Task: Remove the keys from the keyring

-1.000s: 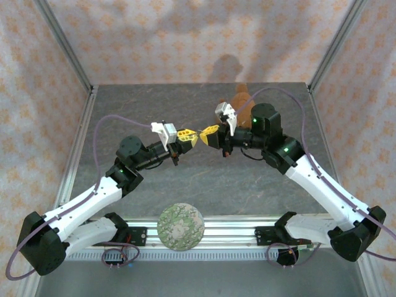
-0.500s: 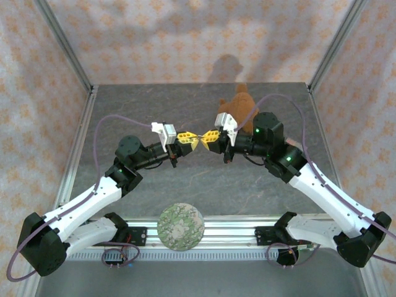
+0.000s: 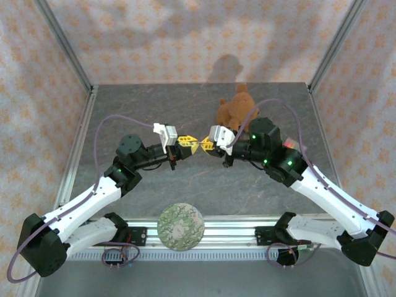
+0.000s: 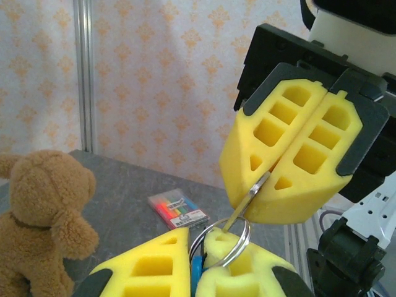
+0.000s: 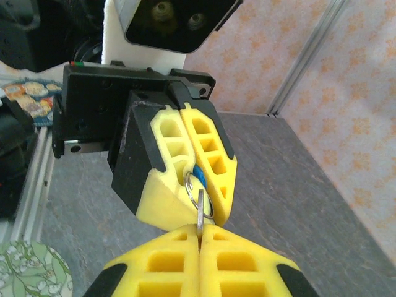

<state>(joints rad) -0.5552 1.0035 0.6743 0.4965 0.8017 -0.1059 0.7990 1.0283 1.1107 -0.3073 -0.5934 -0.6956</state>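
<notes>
From where I stand, the walls (image 3: 198, 37) are papered in pale pink with an orange motif, and slanting metal posts (image 3: 67, 54) frame the corners. Inside them lies one table (image 3: 142, 105) with a dark grey, stone-looking top, and one brown teddy bear (image 3: 236, 106) sits toward its far side. I take everything else from that bear. Two white and black arms reach in from the near edge. The left arm (image 3: 93, 198) comes from well to the bear's near left, and the right arm (image 3: 322, 189) comes from its near right. Their two yellow-fingered hands meet tip to tip in the air just to the bear's near left. One round disc with a green leafy print (image 3: 180, 226) rests on the rail at the near edge, well apart from the bear. One small flat box with coloured stripes (image 4: 178, 208) lies on the table near the bear. The left gripper (image 3: 187, 141) is closed tight on the single silver keyring (image 4: 247, 234), with a blue piece (image 4: 196, 272) pinched between its fingers. The right gripper (image 3: 206, 146) is also fully closed, clamping the blade of one silver key (image 4: 249, 201) that hangs on that ring. I cannot tell what the blue piece is, so one key is all I can count.
</notes>
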